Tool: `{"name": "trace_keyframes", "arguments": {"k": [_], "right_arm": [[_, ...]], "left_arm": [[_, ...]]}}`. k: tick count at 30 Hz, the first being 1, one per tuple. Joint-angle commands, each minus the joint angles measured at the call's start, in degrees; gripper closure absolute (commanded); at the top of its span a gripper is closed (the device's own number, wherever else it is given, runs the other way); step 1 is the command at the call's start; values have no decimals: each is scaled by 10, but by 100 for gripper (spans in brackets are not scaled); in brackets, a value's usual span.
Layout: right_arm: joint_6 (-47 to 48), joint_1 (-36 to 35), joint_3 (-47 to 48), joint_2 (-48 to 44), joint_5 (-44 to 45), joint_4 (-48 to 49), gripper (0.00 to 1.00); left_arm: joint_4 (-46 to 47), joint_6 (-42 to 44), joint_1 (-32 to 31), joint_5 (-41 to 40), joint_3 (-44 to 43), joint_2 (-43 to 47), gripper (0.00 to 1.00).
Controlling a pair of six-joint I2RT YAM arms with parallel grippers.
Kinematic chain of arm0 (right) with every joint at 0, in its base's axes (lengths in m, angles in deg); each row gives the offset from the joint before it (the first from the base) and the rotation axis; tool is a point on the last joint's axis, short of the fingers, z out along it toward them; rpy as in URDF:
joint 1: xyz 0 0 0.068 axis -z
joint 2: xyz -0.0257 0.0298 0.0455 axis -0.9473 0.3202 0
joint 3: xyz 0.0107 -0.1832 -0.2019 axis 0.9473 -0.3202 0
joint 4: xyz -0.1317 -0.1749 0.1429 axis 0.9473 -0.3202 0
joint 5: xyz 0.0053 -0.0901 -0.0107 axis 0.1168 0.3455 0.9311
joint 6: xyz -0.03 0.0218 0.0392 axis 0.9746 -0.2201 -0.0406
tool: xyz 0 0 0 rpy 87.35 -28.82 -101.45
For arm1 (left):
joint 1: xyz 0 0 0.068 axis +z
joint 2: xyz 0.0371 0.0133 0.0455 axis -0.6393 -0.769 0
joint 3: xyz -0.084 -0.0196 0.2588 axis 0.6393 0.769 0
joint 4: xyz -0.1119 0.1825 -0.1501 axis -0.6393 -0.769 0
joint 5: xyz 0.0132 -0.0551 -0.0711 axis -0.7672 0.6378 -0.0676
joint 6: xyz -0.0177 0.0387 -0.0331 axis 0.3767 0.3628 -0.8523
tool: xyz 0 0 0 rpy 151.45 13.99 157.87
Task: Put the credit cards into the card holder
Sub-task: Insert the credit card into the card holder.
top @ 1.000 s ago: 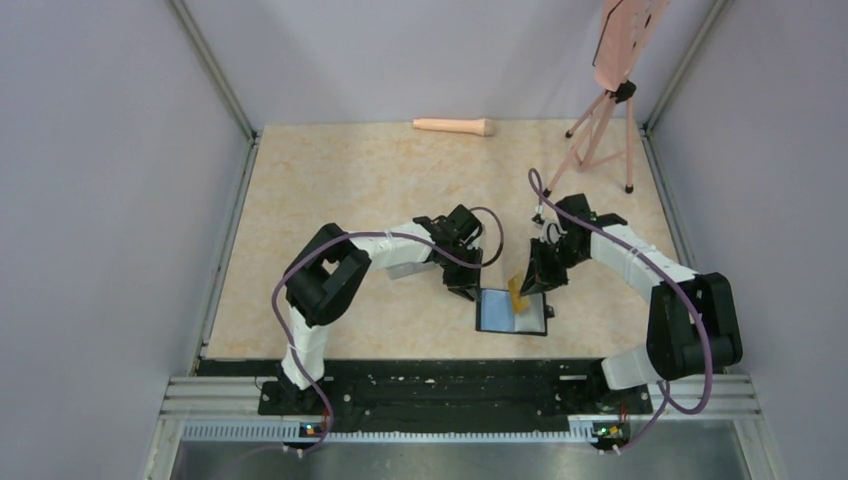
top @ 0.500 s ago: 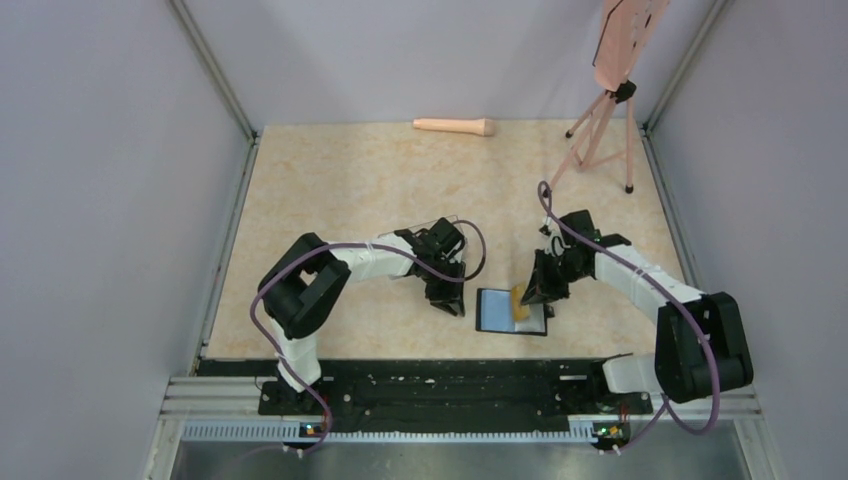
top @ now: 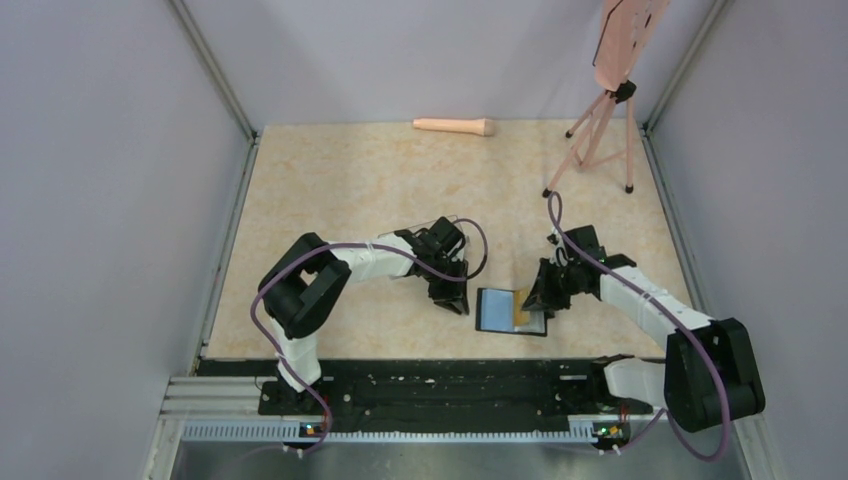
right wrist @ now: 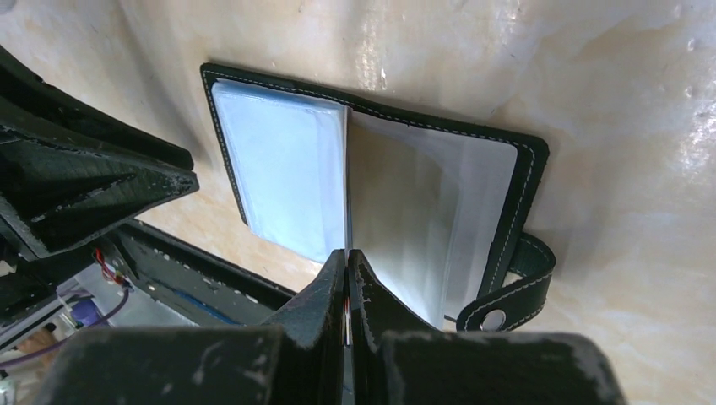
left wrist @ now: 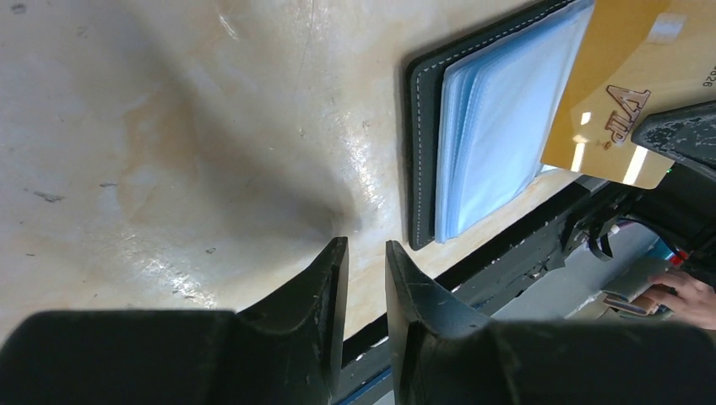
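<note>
The black card holder lies open on the table near the front edge, its blue-grey pockets facing up. My right gripper is shut on a yellow-orange credit card and holds it low over the holder's right half. In the right wrist view the card shows edge-on between the fingers, over the holder at its middle fold. The clasp tab lies to the right. In the left wrist view the card reads "VIP". My left gripper is nearly shut and empty, just left of the holder.
A beige cylinder lies at the far edge. A pink tripod stands at the back right. The black base rail runs just in front of the holder. Grey walls enclose the table. A person's hand shows beyond the front edge.
My right gripper has come down and forward with the yellow card, which now leans low over the holder's right half. My left gripper shifted a little beside the holder's left edge, then stayed.
</note>
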Motion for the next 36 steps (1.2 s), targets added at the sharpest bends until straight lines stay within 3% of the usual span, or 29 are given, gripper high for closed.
{"name": "trace_keyframes", "arguments": {"k": [1, 9, 20, 36], "right_arm": [[-27, -8, -20, -31, -15, 45, 100], [-41, -10, -49, -43, -37, 77, 100], [-50, -12, -41, -103, -18, 43, 100], [-65, -16, -97, -48, -66, 129, 100]], "left_arm": [[23, -8, 0, 11, -8, -6, 72], [33, -14, 1, 14, 6, -5, 73], [39, -22, 0, 11, 18, -4, 74], [39, -24, 0, 10, 13, -7, 75]]}}
